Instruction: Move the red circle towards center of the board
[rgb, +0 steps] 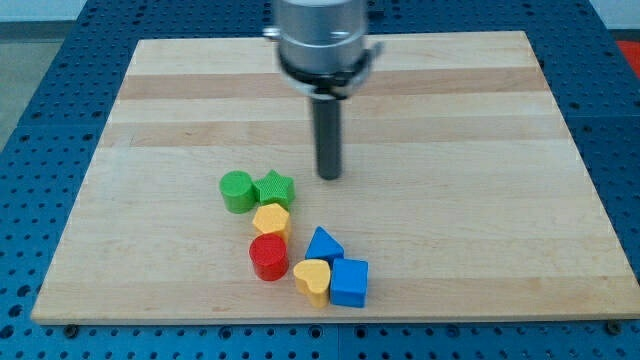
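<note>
The red circle (268, 257) lies on the wooden board (480, 150) near the view's bottom, left of middle. It touches the yellow hexagon (271, 219) just above it. My tip (329, 176) rests on the board up and to the right of the red circle, just right of the green star (275, 187), with a small gap between them. The rod rises straight up to the arm's grey end at the view's top.
A green circle (237, 191) sits against the green star's left side. A blue triangle (322, 244), a yellow heart (312, 280) and a blue cube (349, 281) cluster right of the red circle. The board's bottom edge runs close below them.
</note>
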